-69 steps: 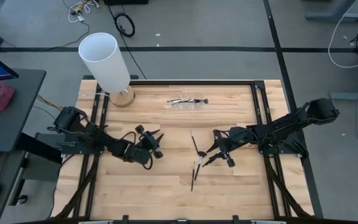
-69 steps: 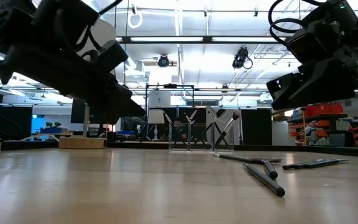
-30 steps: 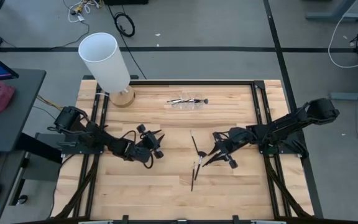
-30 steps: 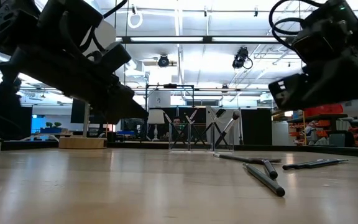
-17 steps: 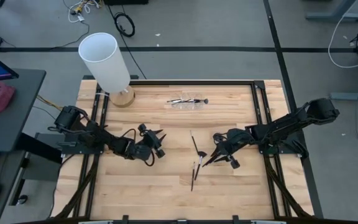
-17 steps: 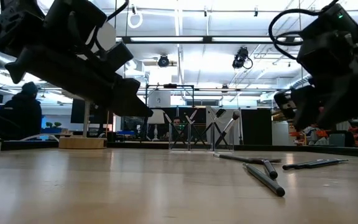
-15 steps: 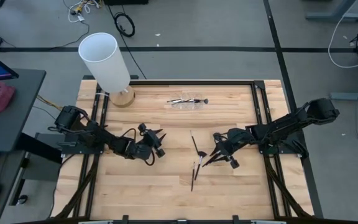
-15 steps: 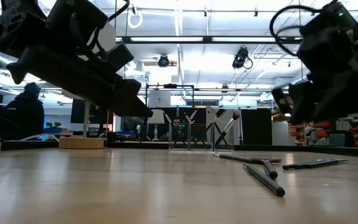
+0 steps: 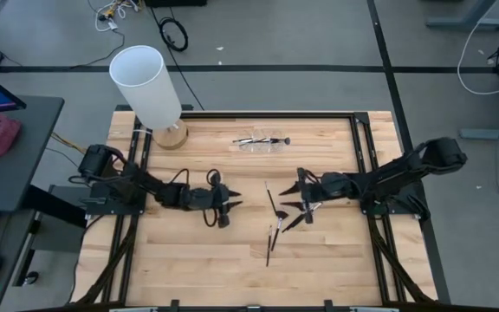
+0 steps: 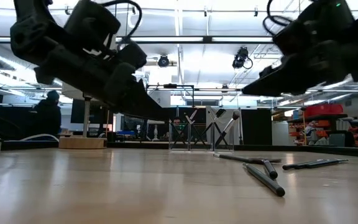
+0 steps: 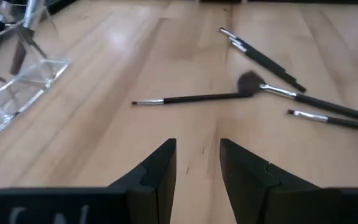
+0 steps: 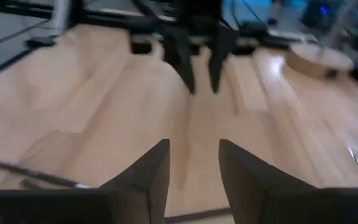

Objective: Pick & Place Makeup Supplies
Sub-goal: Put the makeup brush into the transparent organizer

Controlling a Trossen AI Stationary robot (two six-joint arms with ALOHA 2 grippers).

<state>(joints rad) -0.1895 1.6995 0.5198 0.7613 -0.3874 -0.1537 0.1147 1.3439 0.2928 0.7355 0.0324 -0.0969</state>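
Several slim dark makeup brushes [image 9: 271, 210] lie flat on the wooden table near its middle. The left wrist view shows them too: a fan-headed brush [image 11: 194, 98] and silver-ferruled brushes [image 11: 263, 59] beyond it. A few more stand crossed in a clear holder [image 9: 262, 140] toward the far edge. My left gripper [image 9: 230, 208] hovers open just left of the brushes, fingers pointing right. My right gripper [image 9: 286, 199] hovers open just right of them, fingers pointing left. The two grippers face each other.
A tall white cylinder [image 9: 145, 85] stands on a round wooden base [image 9: 171, 134] at the far left corner. Black rails [image 9: 362, 156] border the table. The clear holder [image 11: 8, 84] lies off to one side in the left wrist view. Bare wood lies along the near edge.
My left gripper has reached toward the table's right, closer to the brushes. My right gripper has risen a little, swung toward the far edge and turned from pointing left and toward the near edge to pointing straight left. The brushes have stayed where they were.
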